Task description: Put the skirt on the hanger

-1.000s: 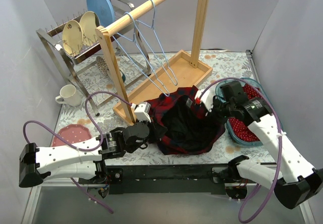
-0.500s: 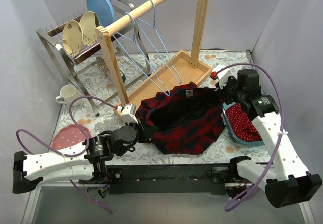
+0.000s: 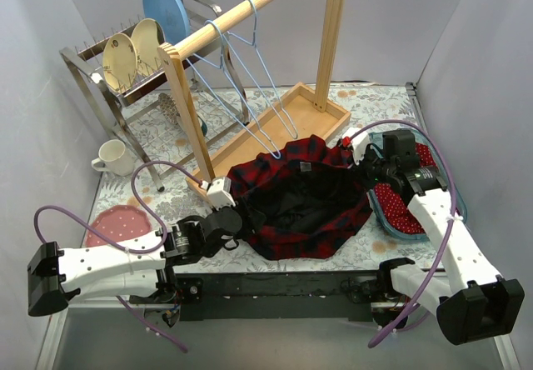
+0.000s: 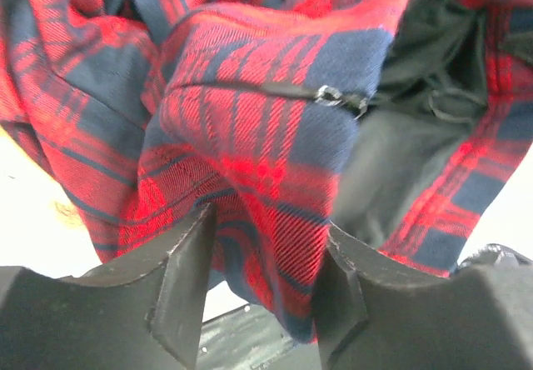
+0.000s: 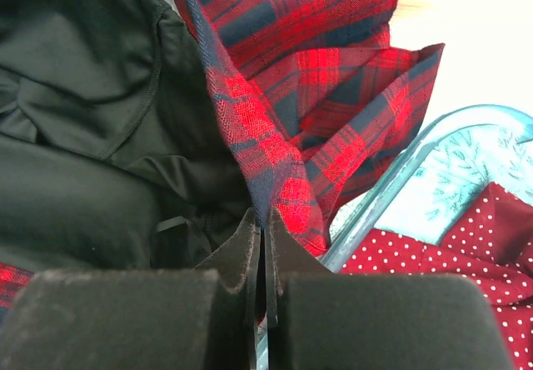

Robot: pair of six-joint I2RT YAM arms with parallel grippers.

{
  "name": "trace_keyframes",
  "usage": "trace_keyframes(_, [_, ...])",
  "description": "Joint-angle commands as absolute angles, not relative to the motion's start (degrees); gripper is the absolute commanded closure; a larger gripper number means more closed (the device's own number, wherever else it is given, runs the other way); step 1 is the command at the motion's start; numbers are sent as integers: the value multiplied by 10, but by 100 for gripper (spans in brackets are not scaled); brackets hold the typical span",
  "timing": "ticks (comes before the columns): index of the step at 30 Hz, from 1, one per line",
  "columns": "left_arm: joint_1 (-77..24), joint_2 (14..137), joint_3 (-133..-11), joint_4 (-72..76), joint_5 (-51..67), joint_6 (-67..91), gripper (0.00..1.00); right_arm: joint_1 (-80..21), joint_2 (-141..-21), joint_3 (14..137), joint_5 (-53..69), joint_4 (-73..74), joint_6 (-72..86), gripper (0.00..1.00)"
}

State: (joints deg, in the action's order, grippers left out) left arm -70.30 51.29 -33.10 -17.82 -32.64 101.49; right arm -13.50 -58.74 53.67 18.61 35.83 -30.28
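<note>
floral-patterned desk (image 3: 383, 103) carries everything. the plaid skirt (image 3: 304, 199) lies in a heap between the two claws, its black lining (image 3: 296, 203) showing, and it is not on a hanger. the blue wire hangers (image 3: 250, 62) hang from the wooden rail (image 3: 241, 12), up and beyond both claws and well apart from them.

the left claw (image 4: 262, 262) has its jaws spread. a fold of skirt with the zip bulges between them, and it looks released rather than pinched. the right claw (image 5: 262, 237) is clenched on a thin edge of the plaid. the blue basket (image 5: 400, 178) rim is just beside it, with a red dotted cloth (image 5: 433, 270) inside.

what could go wrong, as i judge it:
- one narrow pinch holds the whole skirt, so a lift could pull the edge free and drop it.
- raised from one side only, the waist would hang shut and bunched, leaving the hanger nothing to enter.
- the trailing hem could catch the basket rim or drag the dotted cloth out.
- if the left claw closes blindly it may take lining and plaid together.
- the hangers hang loose, so a push would swing them away.
</note>
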Motion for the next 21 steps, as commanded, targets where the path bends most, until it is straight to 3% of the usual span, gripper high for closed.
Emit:
trace_keyframes(1, [-678,508,-339,-188,-345,1013,54,-133,-571,526,214,338,-311,99])
trace_keyframes(13, [-661,482,-382,-223,-346,988,46,-127,-565,514,211,340,-319,99])
trace_keyframes(16, [-658,479,-381,-230,-345,985,51,-123,-564,514,216,339,-320,99])
trace_keyframes(20, [-656,487,-381,-222,-330,974,72,-122,-563,520,223,344,-321,99])
trace_keyframes(21, [-655,490,-381,-216,-326,972,83,-122,-563,522,226,345,-323,99])
